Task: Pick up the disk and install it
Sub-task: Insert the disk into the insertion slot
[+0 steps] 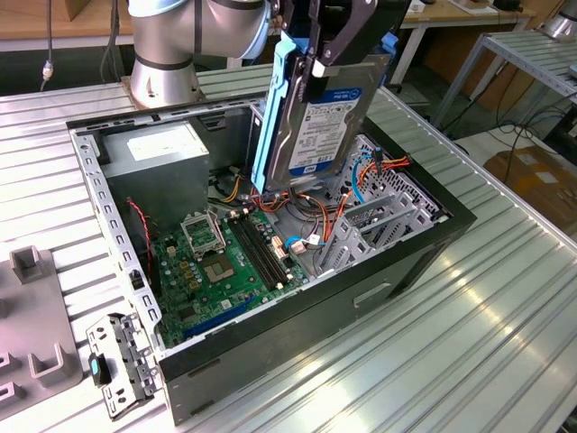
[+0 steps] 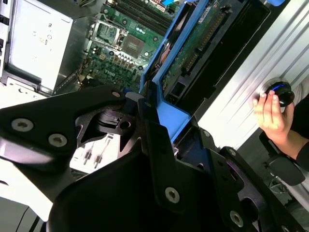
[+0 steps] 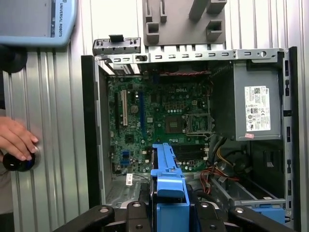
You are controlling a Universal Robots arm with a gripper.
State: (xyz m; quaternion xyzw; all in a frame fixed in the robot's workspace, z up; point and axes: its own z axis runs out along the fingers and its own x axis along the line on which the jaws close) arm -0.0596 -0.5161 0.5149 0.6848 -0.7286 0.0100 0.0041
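Exterior view: the black gripper's fingers are clamped on the flat silver-grey disk in its light-blue rail, held on edge above the open black computer case; holding it square and clear of the orange cables seems wise.

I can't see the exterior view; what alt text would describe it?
A robot arm's claw holds the disk nearly upright above an open computer case, whose green motherboard lies exposed, on a ribbed metal table.

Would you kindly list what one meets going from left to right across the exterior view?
Grey fixture → loose metal bracket → processor socket → disk, held aloft.
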